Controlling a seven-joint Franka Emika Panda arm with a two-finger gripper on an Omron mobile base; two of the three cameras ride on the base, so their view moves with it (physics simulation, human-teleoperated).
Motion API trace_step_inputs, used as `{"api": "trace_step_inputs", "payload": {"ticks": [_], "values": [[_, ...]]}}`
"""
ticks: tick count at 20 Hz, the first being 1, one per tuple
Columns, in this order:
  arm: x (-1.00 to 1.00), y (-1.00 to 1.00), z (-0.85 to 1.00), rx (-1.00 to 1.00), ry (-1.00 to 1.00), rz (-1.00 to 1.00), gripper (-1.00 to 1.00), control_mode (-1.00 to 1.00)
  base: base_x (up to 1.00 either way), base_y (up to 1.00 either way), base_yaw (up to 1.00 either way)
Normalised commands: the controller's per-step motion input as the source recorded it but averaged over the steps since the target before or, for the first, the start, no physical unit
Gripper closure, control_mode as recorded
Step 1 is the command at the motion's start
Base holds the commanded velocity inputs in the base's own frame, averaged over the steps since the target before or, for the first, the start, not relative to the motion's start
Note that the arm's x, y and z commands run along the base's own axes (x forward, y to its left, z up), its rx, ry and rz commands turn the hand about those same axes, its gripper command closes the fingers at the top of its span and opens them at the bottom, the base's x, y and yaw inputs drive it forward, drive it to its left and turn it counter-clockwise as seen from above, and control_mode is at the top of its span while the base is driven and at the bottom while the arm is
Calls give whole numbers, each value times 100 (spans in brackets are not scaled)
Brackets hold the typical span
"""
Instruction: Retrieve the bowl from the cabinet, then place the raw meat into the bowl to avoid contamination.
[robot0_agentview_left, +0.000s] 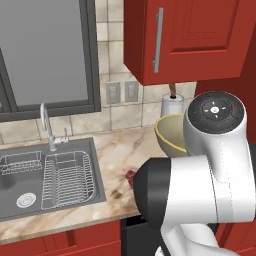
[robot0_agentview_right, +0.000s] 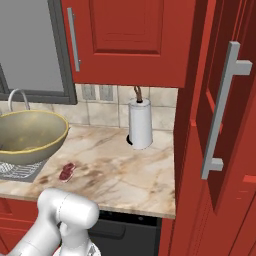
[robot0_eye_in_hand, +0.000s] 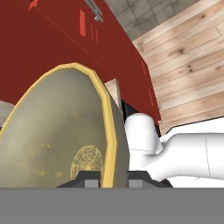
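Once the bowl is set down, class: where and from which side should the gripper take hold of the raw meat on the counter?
Grip the raw meat across its narrow middle, coming straight down from above. It is a small, low, elongated lump lying flat on the marble counter, so a side approach gets no purchase.

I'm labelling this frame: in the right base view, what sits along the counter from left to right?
bowl → raw meat → paper-towel roll → cabinet

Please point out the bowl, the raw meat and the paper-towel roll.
bowl (robot0_agentview_right: 30, 132): right base view, inner wall.
raw meat (robot0_agentview_right: 66, 171): right base view, middle of the lump.
paper-towel roll (robot0_agentview_right: 140, 122): right base view, white side.
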Motion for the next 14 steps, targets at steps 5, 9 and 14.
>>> {"api": "trace_step_inputs", "payload": {"ticks": [5, 9, 14], "values": [[0, 0, 0, 0, 0, 0, 100, 100, 11, 0, 0], [11, -6, -13, 1, 5, 0, 100, -100, 7, 0, 0], [43, -21, -46, 7, 14, 1, 100, -100, 0, 0, 0]]}}
